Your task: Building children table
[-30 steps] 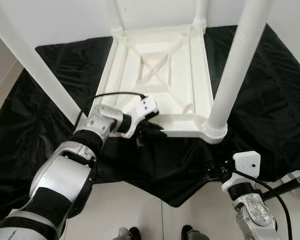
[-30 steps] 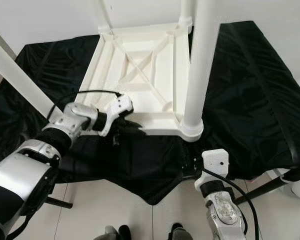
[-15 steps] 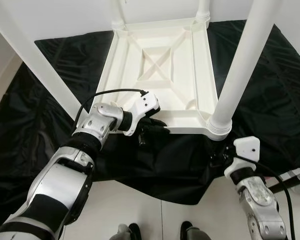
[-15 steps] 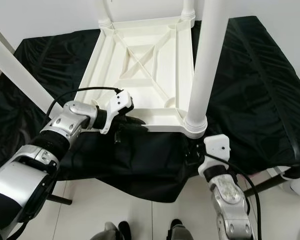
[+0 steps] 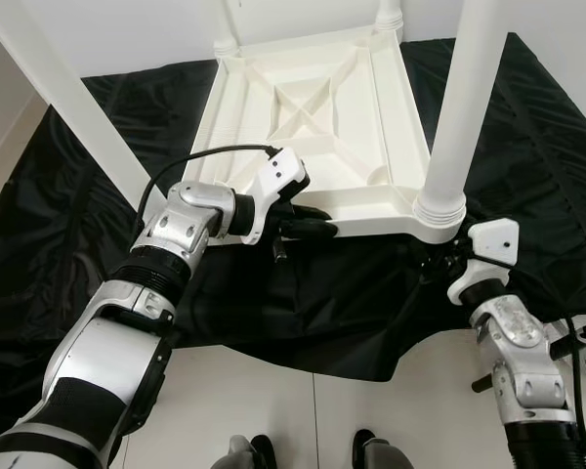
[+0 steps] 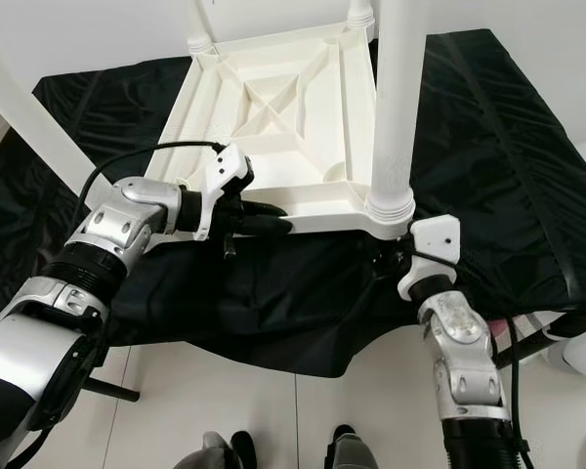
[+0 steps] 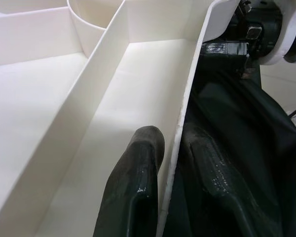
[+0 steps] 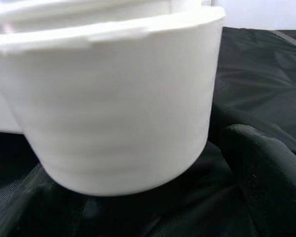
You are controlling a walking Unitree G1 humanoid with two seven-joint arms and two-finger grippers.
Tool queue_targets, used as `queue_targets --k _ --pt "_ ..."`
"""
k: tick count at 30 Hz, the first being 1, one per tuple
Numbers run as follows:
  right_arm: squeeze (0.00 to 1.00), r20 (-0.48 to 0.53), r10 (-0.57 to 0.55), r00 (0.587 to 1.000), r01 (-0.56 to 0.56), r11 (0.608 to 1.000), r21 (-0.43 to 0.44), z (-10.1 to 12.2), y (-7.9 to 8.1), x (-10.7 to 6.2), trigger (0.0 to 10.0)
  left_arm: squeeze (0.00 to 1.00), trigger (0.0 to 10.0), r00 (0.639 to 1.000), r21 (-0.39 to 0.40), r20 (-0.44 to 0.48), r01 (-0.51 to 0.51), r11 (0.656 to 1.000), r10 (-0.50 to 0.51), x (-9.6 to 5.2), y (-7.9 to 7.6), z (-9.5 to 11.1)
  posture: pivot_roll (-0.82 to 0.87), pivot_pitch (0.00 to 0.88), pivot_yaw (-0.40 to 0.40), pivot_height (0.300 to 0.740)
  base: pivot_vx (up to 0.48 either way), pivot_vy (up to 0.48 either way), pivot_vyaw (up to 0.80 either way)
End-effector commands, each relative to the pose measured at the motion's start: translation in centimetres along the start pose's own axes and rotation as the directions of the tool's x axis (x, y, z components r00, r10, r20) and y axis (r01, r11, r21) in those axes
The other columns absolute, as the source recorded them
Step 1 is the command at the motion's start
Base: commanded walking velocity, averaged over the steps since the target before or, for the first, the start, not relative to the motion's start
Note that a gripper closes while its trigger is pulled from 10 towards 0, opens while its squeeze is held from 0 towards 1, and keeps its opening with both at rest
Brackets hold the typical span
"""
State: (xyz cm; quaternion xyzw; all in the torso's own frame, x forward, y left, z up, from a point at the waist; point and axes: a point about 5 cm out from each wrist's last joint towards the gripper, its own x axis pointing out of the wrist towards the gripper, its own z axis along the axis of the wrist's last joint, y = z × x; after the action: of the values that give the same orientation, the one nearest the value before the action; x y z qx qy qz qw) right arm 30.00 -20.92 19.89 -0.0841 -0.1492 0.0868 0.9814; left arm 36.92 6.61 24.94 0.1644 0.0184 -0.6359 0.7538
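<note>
A white plastic children's table lies upside down on a black cloth, its legs pointing up. My left gripper is shut on the table's near rim; one of its fingers lies inside the rim wall and the other outside. My right gripper is low against the near-right corner socket, under the thick white leg. In the right wrist view the round socket looms close, with a black finger on each side of it.
Another white leg slants up at the left, and two far legs rise at the back. The cloth hangs over the near edge above a pale tiled floor. A white wall stands behind.
The right gripper has risen and closed in on the near-right corner socket. The left gripper keeps its hold on the near rim. The table has shifted a little.
</note>
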Motion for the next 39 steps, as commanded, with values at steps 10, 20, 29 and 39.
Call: queue_targets --k 10,20,29,39 --pt "0.0 0.134 -0.035 0.99 0.041 0.998 -0.044 3.1 -2.2 4.9 10.0 0.0 10.0 0.992 0.076 0.096 0.075 0.994 -0.082 -1.5 -0.3 2.7 -0.13 0.167 0.096 0.74 0.0 0.0 0.0" --pt "0.0 0.278 -0.044 0.96 0.032 0.998 0.049 8.0 -2.5 11.1 10.0 0.0 10.0 0.982 -0.029 0.187 0.03 0.999 -0.024 -1.4 -1.1 2.0 -0.13 0.163 0.088 0.74 0.0 0.0 0.0" --pt "0.0 0.308 0.08 0.948 -0.156 0.961 0.23 10.3 0.4 14.4 10.0 0.0 10.0 0.955 -0.123 0.294 0.005 0.992 0.031 0.0 -2.6 1.3 -0.12 0.162 0.057 0.74 0.0 0.0 0.0" --pt "0.0 0.404 0.329 0.853 -0.478 0.804 0.353 12.6 4.7 16.0 10.0 0.0 10.0 0.934 -0.15 0.358 0.066 0.987 -0.008 1.5 -4.8 1.9 -0.11 0.169 0.037 0.74 0.0 0.0 0.0"
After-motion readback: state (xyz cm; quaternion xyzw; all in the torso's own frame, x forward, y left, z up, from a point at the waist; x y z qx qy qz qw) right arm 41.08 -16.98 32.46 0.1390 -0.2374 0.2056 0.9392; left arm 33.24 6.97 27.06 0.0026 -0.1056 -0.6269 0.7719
